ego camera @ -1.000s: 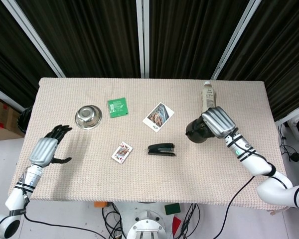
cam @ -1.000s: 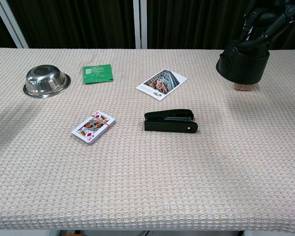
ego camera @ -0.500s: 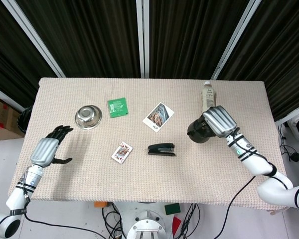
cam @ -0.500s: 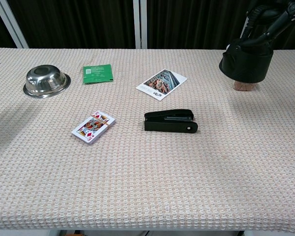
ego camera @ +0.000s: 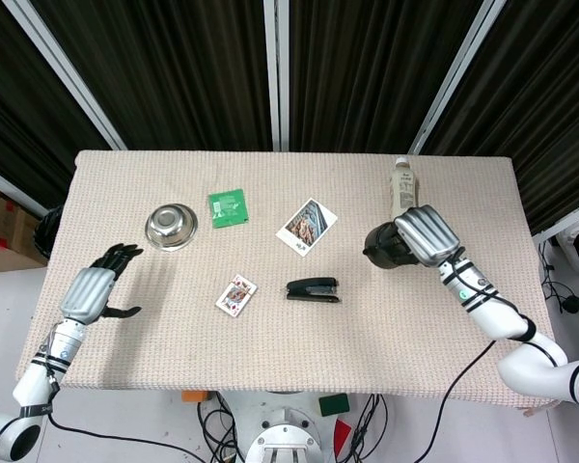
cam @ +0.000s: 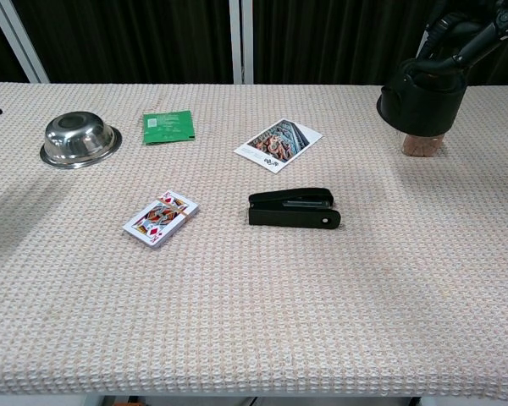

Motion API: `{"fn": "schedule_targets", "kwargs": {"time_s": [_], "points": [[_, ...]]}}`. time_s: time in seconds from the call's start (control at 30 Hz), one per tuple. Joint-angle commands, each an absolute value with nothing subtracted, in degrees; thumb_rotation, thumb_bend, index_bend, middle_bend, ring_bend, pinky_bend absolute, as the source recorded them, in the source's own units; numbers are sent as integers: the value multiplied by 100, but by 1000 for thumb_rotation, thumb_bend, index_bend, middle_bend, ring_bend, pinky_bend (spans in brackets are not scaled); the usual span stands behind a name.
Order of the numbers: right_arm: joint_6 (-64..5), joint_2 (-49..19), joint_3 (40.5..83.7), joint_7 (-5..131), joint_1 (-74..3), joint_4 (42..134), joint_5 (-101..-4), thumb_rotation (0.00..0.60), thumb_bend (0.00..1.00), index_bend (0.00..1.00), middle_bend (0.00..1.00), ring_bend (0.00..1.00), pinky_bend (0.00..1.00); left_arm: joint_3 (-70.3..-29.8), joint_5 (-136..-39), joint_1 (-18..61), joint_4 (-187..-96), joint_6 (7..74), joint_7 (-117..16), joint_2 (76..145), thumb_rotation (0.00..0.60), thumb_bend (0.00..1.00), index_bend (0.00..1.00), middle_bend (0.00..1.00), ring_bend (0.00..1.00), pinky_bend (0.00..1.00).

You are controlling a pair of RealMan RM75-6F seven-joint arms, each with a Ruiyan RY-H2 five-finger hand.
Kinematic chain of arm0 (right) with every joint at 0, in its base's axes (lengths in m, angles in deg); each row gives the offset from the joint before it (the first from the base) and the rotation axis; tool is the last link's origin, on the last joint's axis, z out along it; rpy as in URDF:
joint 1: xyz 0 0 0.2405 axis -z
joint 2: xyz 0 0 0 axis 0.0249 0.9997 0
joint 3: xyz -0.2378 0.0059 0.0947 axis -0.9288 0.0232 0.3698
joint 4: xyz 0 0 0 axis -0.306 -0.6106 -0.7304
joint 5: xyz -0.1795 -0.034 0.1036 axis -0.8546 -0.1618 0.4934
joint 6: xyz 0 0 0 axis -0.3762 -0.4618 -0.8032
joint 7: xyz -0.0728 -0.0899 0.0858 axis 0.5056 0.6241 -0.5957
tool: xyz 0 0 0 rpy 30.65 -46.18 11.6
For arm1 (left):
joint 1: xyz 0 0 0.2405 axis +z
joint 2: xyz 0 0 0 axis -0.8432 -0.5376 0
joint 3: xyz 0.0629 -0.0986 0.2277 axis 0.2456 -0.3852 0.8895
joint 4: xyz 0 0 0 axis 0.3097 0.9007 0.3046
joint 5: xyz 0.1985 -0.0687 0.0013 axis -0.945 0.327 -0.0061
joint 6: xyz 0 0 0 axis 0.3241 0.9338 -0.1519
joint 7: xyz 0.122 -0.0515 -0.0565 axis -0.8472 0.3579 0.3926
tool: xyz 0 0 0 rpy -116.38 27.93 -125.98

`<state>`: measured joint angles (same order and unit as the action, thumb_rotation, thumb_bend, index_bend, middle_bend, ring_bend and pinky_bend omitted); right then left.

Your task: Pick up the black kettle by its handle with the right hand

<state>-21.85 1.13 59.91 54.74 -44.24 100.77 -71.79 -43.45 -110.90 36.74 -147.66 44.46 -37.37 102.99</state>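
Above the cloth-covered bench (cam: 237,296), the black kettle (cam: 422,100) is held lifted by the right hand (ego camera: 423,234), fingers closed on its handle; pickup appears done.

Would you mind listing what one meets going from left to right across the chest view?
Steel bowl → playing cards → green packet → postcard → black stapler → black kettle, held off the table by the right hand.
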Motion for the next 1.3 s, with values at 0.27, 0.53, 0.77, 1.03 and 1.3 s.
{"fn": "schedule_targets", "kwargs": {"time_s": [0.27, 0.53, 0.77, 1.03, 1.3], "points": [[-2122, 90, 6018, 5541, -4413, 10064, -7135, 566, 434, 1000, 1000, 1000, 613, -4348, -11083, 3659, -14734, 4424, -3723, 10314, 600, 61, 119, 76, 46, 237], [-2035, 64, 6033, 5634, -4423, 10056, -7081, 568, 439, 1000, 1000, 1000, 613, -4335, -11083, 3663, -14691, 4414, -3689, 10333, 600, 61, 118, 76, 46, 236], [-1886, 69, 6044, 5930, -4514, 10020, -7067, 571, 454, 1000, 1000, 1000, 613, -4325, -11089, 3670, -14591, 4414, -3593, 10398, 600, 61, 118, 76, 46, 237], [-1717, 100, 6061, 6280, -4570, 10030, -6893, 578, 454, 1000, 1000, 1000, 614, -4291, -11126, 3671, -14395, 4392, -3407, 10486, 600, 62, 119, 76, 46, 237], [-1577, 60, 6078, 6596, -4631, 10018, -6715, 595, 453, 1000, 1000, 1000, 616, -4267, -11171, 3676, -14199, 4401, -3191, 10553, 600, 61, 119, 76, 46, 237]]}}
